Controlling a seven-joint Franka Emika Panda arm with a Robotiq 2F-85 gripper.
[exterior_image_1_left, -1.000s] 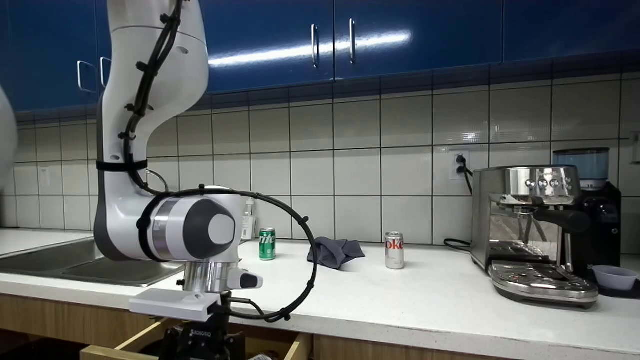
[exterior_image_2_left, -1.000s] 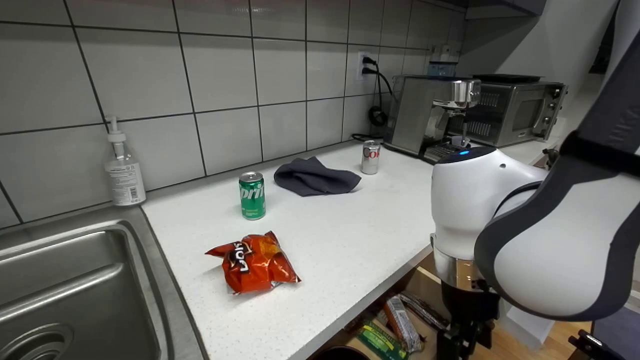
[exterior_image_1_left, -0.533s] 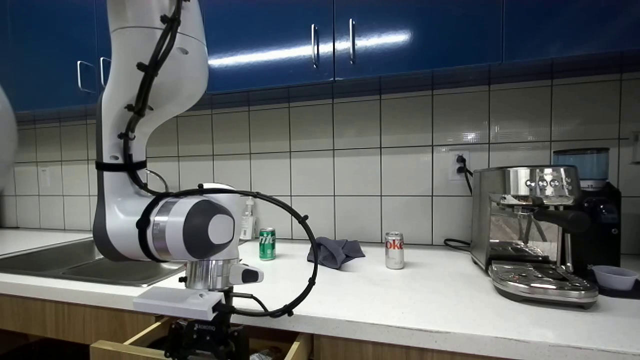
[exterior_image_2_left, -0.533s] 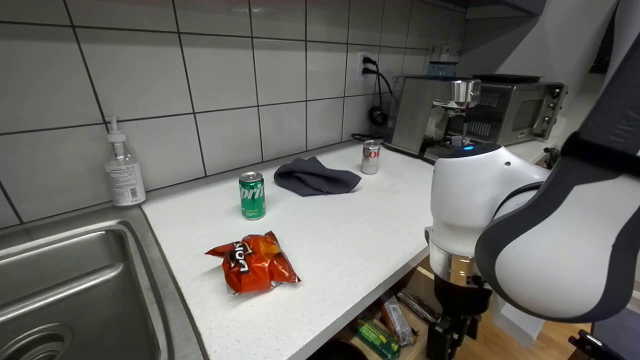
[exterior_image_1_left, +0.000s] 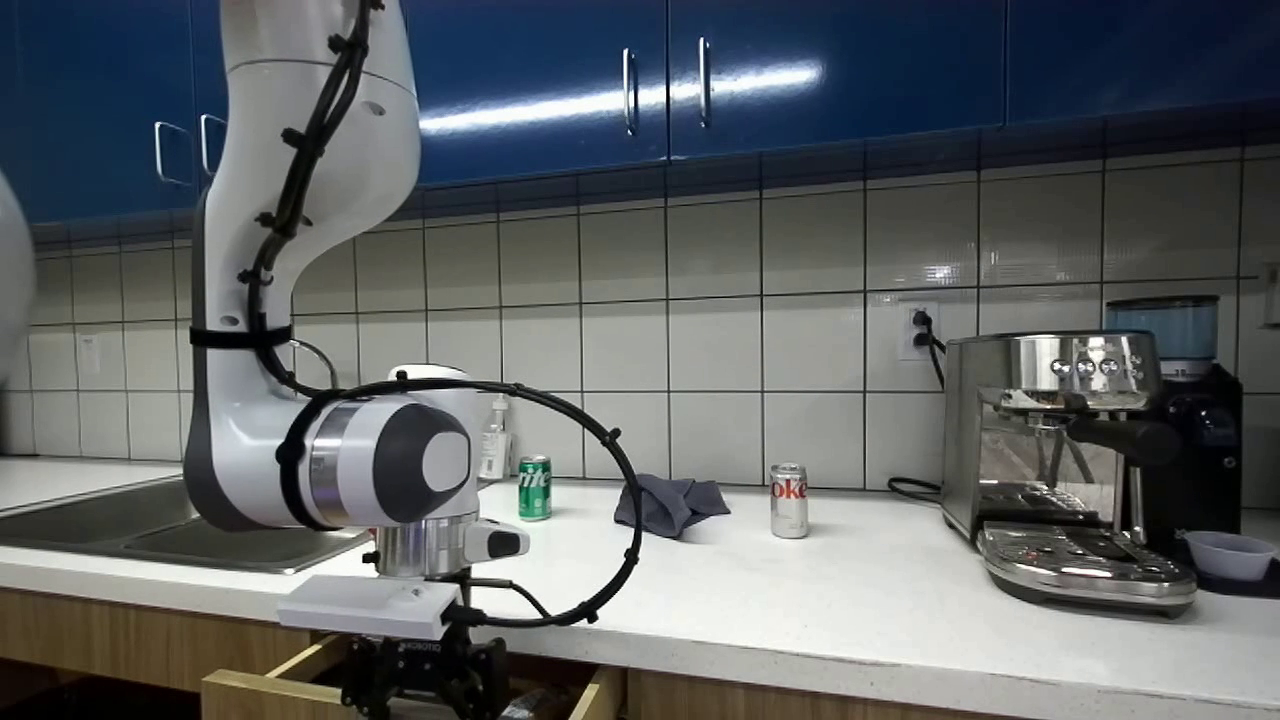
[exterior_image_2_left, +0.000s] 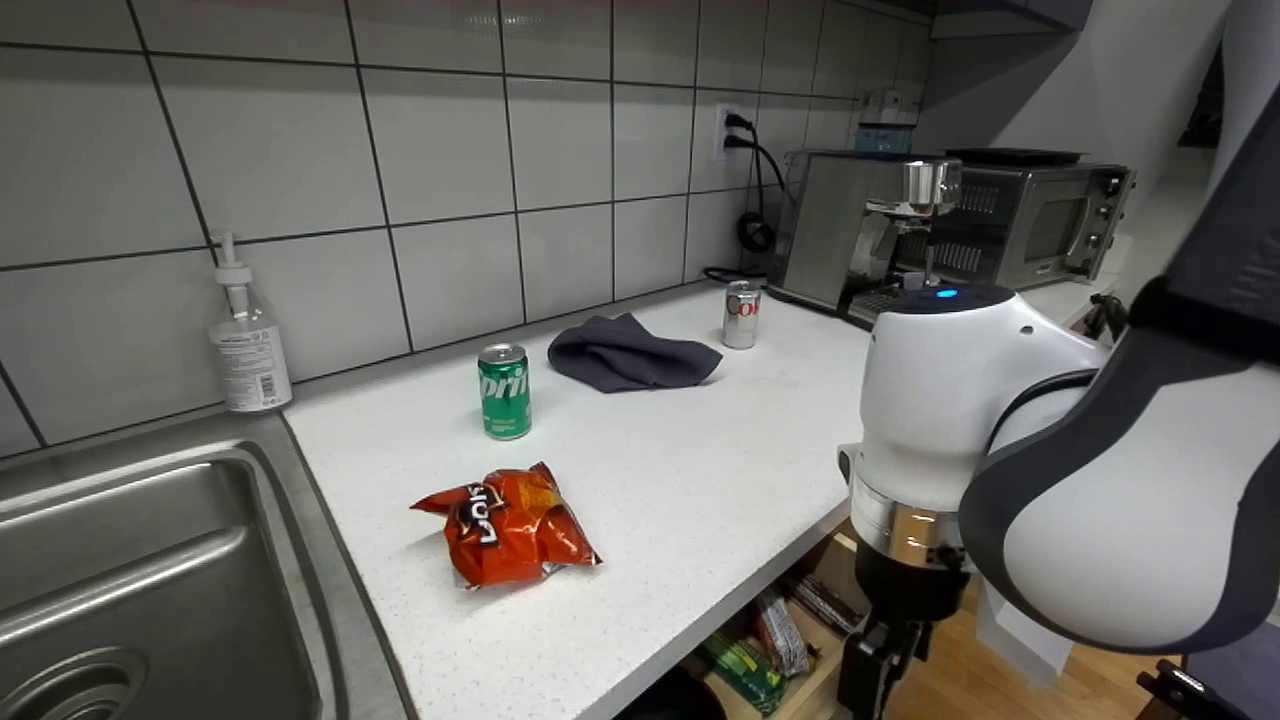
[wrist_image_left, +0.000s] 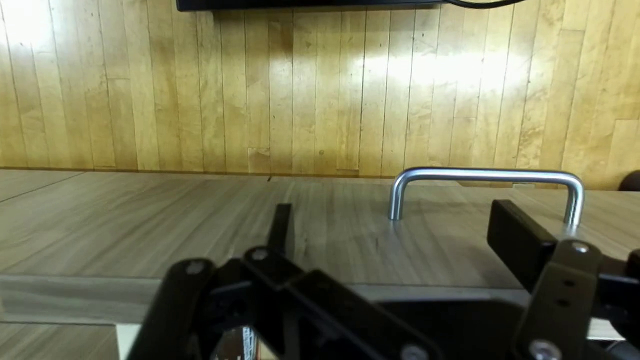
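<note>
The gripper holds nothing: in the wrist view its dark fingers stand wide apart, with the drawer front showing between them. The drawer juts out from beneath the counter, and its metal handle sits on the outer face, near the fingertips in the wrist view but not gripped. How deep it lies relative to them I cannot tell, nor whether a finger brushes the wood.

The likeliest trouble, as I judge it, is a finger striking the top edge of the drawer or a leg of the handle, because the spread is wide and the room around the front looks tight. The fingers also seem off-centre to the handle, so a straight reach could hook just one end and pull the drawer askew. A clumsy push could jam the arm against the counter edge.

Inside the drawer, a green packet and a wrapped bar lie near the gripper, and a low sweep might drag them. The looped cable bulges out over the counter and could snag. The chip bag lies well apart, at little risk
</note>
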